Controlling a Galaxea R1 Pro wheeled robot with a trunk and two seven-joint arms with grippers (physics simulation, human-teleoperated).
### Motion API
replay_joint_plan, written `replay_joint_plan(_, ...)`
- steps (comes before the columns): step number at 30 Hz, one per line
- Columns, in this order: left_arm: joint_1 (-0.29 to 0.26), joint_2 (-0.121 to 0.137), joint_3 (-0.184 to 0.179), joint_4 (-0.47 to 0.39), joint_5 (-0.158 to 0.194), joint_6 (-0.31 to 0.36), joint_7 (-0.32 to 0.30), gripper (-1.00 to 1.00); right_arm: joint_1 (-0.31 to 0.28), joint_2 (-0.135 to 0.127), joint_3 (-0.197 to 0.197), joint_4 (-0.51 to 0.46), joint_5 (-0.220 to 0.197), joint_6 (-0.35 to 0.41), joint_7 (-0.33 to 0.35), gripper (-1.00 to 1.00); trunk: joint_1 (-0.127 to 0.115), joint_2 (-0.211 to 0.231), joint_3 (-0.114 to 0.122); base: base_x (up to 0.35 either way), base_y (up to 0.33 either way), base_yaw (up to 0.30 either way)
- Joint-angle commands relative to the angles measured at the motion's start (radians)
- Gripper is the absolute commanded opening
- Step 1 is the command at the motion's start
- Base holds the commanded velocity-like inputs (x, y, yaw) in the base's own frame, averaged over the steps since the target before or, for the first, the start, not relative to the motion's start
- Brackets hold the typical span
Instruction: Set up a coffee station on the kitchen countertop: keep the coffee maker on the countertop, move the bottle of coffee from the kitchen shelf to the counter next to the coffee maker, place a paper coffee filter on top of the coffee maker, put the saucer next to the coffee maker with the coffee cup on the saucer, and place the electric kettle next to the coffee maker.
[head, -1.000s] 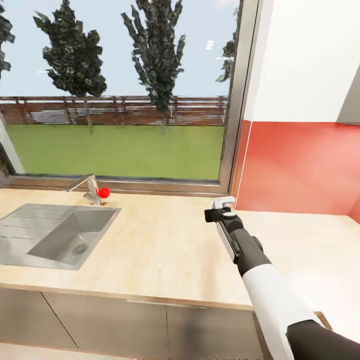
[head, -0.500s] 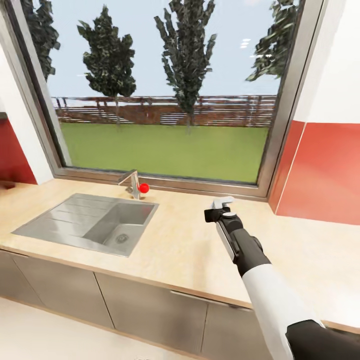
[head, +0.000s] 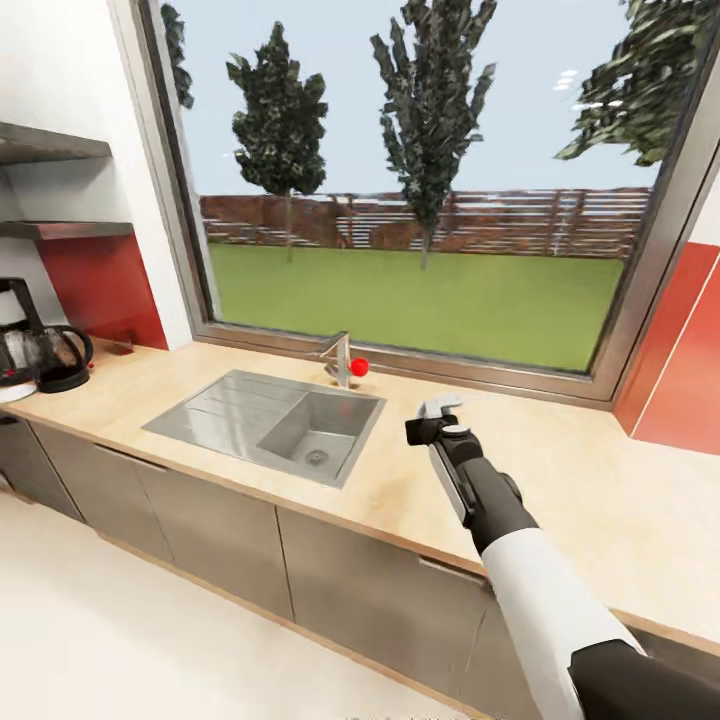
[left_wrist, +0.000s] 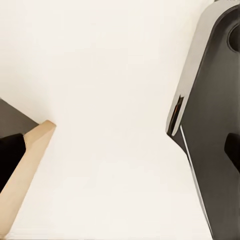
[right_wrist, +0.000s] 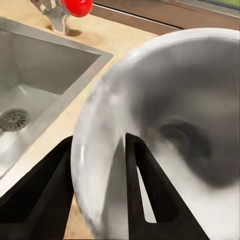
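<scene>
**Swinging left, coffee corner coming into view**

Kitchen countertop (head: 240, 462) is sliding across my head view as I'm turning left past the sink (head: 270, 420). Beyond the sink, the coffee maker (head: 14, 340) and electric kettle (head: 58, 358) are now appearing. My right gripper (head: 440, 412) is pinching the saucer (right_wrist: 165, 125) by its rim.

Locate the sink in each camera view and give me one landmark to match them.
Head view: the sink sits left of centre, sunk in the countertop, left of the right gripper.
Right wrist view: the sink lies beyond the held saucer.
Shared landmark: the red tap knob behind the sink.
</scene>
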Motion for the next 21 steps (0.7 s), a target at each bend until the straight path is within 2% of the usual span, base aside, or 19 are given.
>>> replay_joint_plan(1, -0.001, 0.000, 0.009, 0.003, -0.010, -0.004, 0.004, 1.00, -0.001, 0.000, 0.002, -0.002, 0.004, 0.007, -0.002, -1.00, 0.000, -0.002, -0.002, -0.174, 0.261, 0.277)
replay_joint_plan(16, -0.003, -0.001, 0.010, 0.001, -0.009, -0.004, 0.004, 1.00, -0.001, 0.000, 0.002, 0.000, 0.004, 0.007, -0.002, -1.00, 0.000, -0.002, -0.002, -0.020, 0.309, 0.277)
replay_joint_plan(21, -0.003, -0.005, 0.009, 0.001, -0.009, -0.003, 0.004, 1.00, -0.001, 0.000, 0.002, 0.002, 0.004, 0.007, -0.002, -1.00, 0.000, -0.002, -0.002, 0.000, 0.067, 0.277)
